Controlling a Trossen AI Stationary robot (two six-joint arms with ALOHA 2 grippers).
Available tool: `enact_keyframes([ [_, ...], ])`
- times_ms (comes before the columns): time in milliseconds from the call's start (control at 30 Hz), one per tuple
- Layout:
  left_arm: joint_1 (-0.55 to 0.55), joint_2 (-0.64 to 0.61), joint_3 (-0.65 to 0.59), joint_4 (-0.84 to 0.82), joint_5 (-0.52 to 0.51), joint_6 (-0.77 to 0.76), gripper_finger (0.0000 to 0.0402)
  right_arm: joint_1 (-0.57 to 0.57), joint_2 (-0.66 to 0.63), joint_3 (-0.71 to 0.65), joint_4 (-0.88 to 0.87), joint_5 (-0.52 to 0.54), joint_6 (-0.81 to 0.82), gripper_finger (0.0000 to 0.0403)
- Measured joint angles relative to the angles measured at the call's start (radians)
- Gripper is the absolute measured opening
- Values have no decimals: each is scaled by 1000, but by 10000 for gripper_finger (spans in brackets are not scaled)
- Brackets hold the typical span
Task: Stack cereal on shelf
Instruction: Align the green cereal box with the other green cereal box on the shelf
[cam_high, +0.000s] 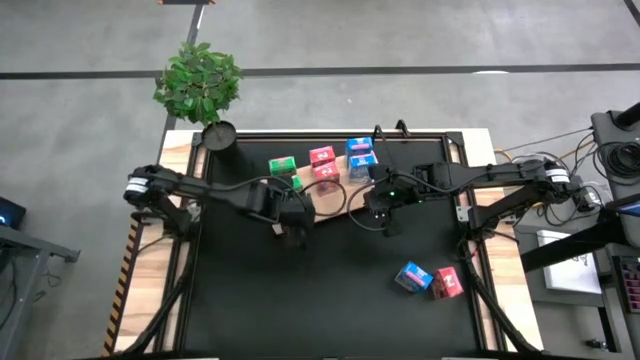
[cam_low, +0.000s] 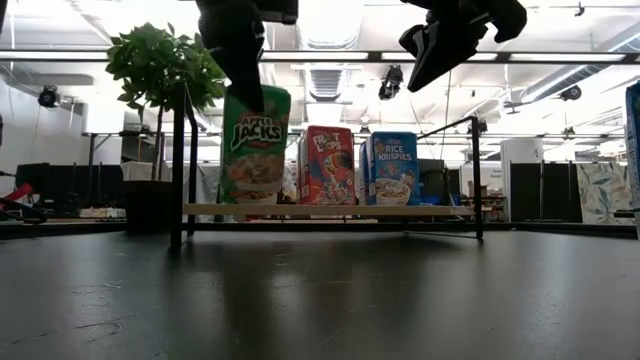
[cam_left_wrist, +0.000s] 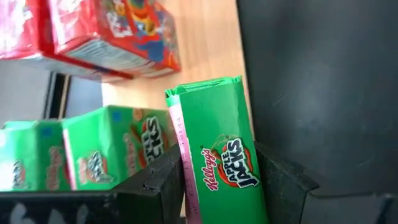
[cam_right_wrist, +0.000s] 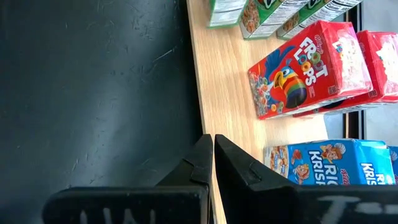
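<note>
Bright, even indoor light from ceiling strip lights (cam_low: 330, 55), which glare white in the low view. The black tabletop mat (cam_low: 320, 300) carries a soft grey sheen and faint reflections of the cereal boxes (cam_low: 328, 165). From above, the picture is evenly lit, with weak shadows. In the left wrist view, the green Apple Jacks box (cam_left_wrist: 217, 155) is sharp; farther boxes blur slightly.

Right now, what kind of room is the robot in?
Probably a big lab or workshop: long ceiling lights over an open hall, a bare grey floor around the table, and cabled equipment beside it.
</note>
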Motion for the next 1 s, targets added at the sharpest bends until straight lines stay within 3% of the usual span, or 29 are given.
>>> enact_keyframes([
  [100, 16, -1, -19, 45, 48, 29, 152, 0, 0, 0, 0, 0, 2, 9],
  [400, 32, -2, -67, 94, 49, 49, 156, 0, 0, -3, 2, 0, 8, 9],
  [800, 47, -2, -94, 106, 34, 54, 220, 0, 0, -6, 3, 0, 11, 9],
  [1000, 47, -5, -81, 103, 9, 55, 233, -1, 0, -16, 4, 0, 20, 9],
])
